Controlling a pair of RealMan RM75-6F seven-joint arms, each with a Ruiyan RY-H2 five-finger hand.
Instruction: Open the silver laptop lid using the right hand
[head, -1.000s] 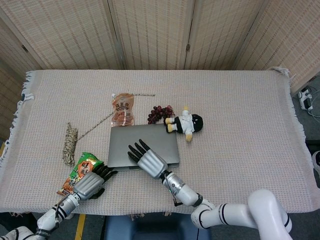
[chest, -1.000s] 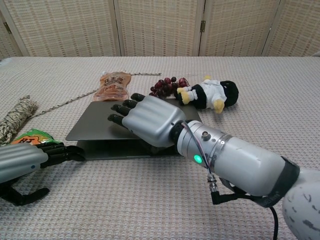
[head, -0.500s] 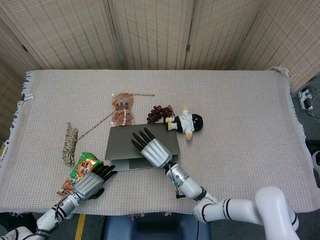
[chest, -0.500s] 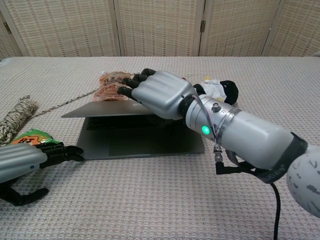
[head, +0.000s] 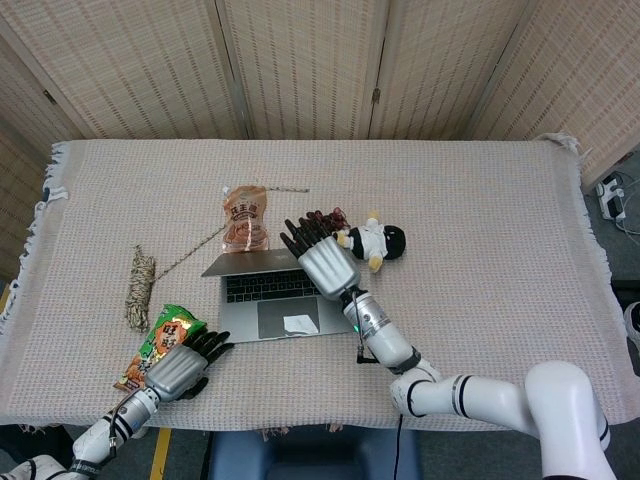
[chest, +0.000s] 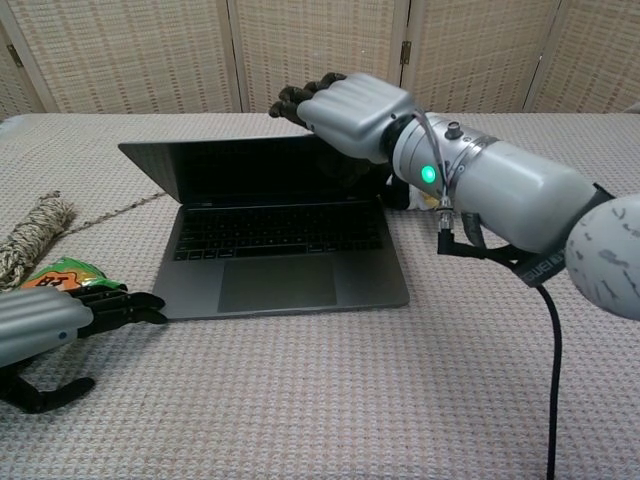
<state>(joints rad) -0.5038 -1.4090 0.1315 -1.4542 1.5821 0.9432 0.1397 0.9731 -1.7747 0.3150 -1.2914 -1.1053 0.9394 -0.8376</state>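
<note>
- Laptop (chest: 285, 225) sits near the front of the tabletop (head: 480, 210), left of centre. Lid is up, screen dark and leaning forward; keyboard and touchpad exposed.
- Right robot hand (chest: 350, 112) is at the top edge of the lid, right of its middle, fingers (chest: 300, 98) hooked over that edge, palm down. It bears on the lid; whether it clamps the lid I cannot tell.
- Left robot hand (head: 180, 368) lies on the tabletop at the front left corner, fingers loosely curled, nothing in it. It rests by the green snack bag (head: 160, 345); touching or not, cannot tell.
- Behind the laptop: orange pouch (head: 245, 218), dark grapes (head: 322, 220) partly hidden by the right robot hand, and a small doll (head: 372, 243) lying on its side.
- Twine bundle (head: 140, 283) lies left of the laptop, one strand running toward the pouch.
</note>
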